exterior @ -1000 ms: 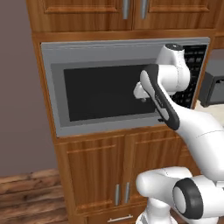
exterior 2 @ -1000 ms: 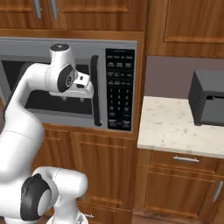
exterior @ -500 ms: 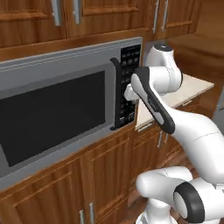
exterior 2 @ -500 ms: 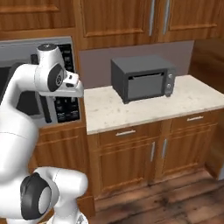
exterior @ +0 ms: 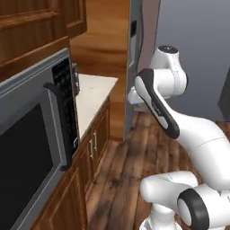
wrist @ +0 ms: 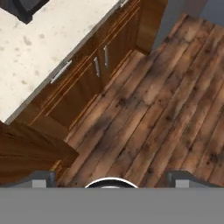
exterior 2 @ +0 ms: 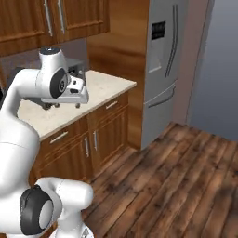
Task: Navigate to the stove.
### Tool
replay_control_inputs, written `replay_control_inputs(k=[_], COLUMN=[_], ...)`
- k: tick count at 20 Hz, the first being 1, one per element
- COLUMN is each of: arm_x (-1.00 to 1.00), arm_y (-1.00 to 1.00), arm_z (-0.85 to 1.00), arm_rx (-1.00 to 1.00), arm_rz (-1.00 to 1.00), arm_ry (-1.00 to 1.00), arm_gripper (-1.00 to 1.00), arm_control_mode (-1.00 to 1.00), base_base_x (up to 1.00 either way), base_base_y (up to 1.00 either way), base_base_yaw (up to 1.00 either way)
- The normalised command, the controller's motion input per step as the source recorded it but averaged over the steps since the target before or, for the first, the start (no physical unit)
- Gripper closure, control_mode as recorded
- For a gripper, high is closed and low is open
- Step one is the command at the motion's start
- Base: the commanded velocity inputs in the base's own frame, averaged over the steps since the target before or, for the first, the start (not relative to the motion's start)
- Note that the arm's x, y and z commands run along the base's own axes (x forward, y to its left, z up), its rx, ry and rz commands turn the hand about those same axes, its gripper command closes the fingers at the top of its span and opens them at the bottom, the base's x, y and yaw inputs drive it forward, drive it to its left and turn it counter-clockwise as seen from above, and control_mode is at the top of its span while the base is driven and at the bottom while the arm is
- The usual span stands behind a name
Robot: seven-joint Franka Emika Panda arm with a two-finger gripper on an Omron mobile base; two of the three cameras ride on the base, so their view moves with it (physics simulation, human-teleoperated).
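One microwave (exterior: 36, 148) fills the left of the left base view, its keypad writing too blurred to read; one tall steel fridge (exterior: 134, 58) stands at upper centre. Right base view: gripper (exterior 2: 60, 105) at left over the speckled counter (exterior 2: 100, 86), holding nothing, finger spread unclear. Hand view: two cabinet handles (wrist: 100, 61) at upper centre, plank floor (wrist: 175, 96) to the right

Speckled stone counter (wrist: 52, 39), wood floor (wrist: 175, 96)
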Motion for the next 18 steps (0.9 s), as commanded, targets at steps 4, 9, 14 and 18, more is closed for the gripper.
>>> replay_control_inputs(k=[4, 9, 14, 18], arm_x=[0.00, 0.00, 0.00, 0.00], arm_y=[0.00, 0.00, 0.00, 0.00], arm_z=[0.00, 0.00, 0.00, 0.00], arm_rx=[0.00, 0.00, 0.00, 0.00], arm_rz=[0.00, 0.00, 0.00, 0.00], arm_ry=[0.00, 0.00, 0.00, 0.00], arm_gripper=[-1.00, -1.00, -1.00, -1.00], arm_control_mode=[1.00, 1.00, 1.00, 1.00], base_base_x=[0.01, 0.06, 0.14, 0.27], base_base_y=[0.00, 0.00, 0.00, 0.00], base_base_yaw=[-0.88, -0.82, -0.76, -0.66])
